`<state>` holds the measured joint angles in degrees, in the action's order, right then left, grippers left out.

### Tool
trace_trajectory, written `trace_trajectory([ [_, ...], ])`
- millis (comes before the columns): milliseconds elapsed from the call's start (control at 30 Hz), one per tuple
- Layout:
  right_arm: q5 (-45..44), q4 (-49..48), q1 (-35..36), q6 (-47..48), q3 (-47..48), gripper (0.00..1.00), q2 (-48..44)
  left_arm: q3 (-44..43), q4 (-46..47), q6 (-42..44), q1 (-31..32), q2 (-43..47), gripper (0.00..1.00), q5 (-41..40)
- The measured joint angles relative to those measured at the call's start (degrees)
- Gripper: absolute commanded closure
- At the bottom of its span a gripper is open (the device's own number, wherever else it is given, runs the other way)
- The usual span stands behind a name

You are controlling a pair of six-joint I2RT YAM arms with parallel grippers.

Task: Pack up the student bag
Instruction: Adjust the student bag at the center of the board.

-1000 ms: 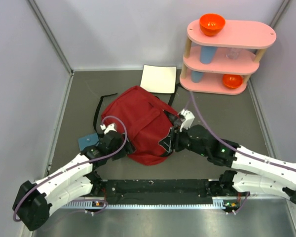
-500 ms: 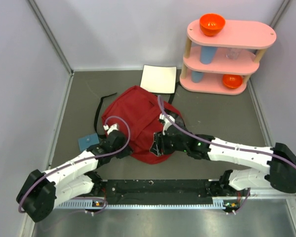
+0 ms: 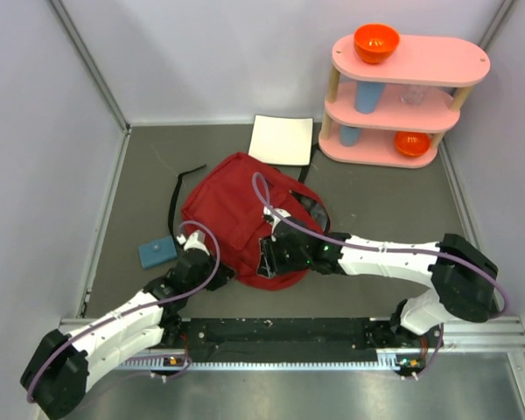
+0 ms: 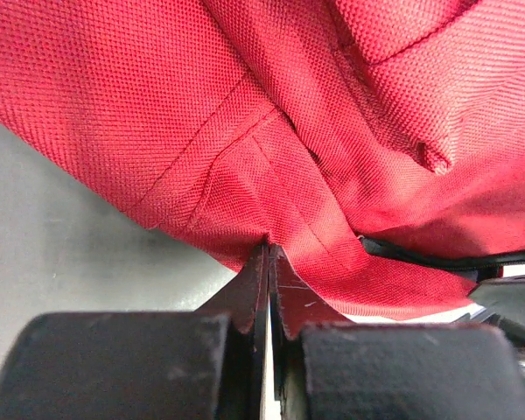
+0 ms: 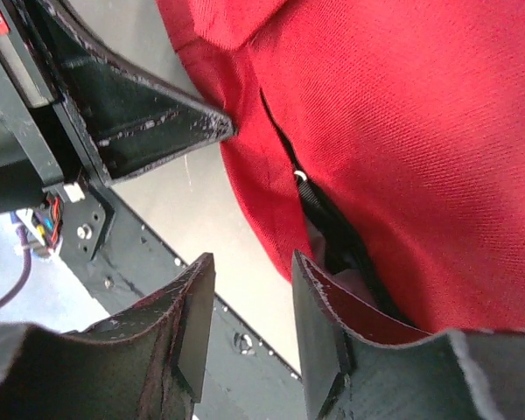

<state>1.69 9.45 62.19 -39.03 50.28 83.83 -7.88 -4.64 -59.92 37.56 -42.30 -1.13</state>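
Left wrist: left fingers [image 4: 243,296] pinch student bag [image 4: 332,131] (its hem).

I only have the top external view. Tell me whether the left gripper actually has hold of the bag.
Observer: Yes. The left wrist view shows the left gripper shut on a fold of fabric at the edge of the student bag.
Operator: Now report the right gripper.
Observer: In the right wrist view the right gripper stands open, with nothing between its fingers.
Operator: Tell me what it is next to.
Observer: The bag's zipper gapes partly open and runs just beside one finger. A small pale pull ring sits on it.
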Motion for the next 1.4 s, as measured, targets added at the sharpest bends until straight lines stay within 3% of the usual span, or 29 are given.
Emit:
trace_trajectory([
  [100,3.6,-0.1,-0.1,0.0,-0.1,0.74,1.2,1.6,1.2,0.0,0.0,2.3,0.99,0.4],
  [167,5.6,-0.5,-0.1,0.0,-0.8,0.75,1.6,2.1,1.3,0.0,0.0,3.7,0.91,0.4],
  [267,8.8,-1.2,-0.1,0.0,-3.2,0.74,1.6,2.2,1.3,0.0,0.0,5.0,0.91,0.3],
  [500,9.5,-1.2,0.0,0.0,-6.1,0.46,-0.3,2.2,1.2,0.1,0.0,5.4,0.96,0.3],
  [767,2.5,-0.1,-1.6,1.6,-0.9,0.47,-4.2,2.2,1.3,0.3,0.0,3.9,0.99,0.4],
  [1100,7.0,1.3,-4.6,3.5,0.8,0.59,4.4,1.3,0.7,1.6,0.0,3.4,0.99,0.5],
  [1200,10.2,0.4,-4.6,3.8,-0.5,0.73,4.4,1.0,0.4,1.7,0.1,3.1,0.98,0.3],
  [1267,11.5,-0.2,-4.5,4.2,-1.2,0.85,4.4,0.8,0.3,1.7,0.1,2.7,0.94,0.3],
  [1333,12.7,-0.7,-4.4,4.4,-1.6,0.97,4.4,0.4,0.0,1.8,0.1,2.5,0.82,0.3],
  [1400,13.6,-1.3,-4.2,4.8,-2.1,1.00,4.4,0.1,-0.3,2.2,0.1,2.4,0.70,0.2],
])
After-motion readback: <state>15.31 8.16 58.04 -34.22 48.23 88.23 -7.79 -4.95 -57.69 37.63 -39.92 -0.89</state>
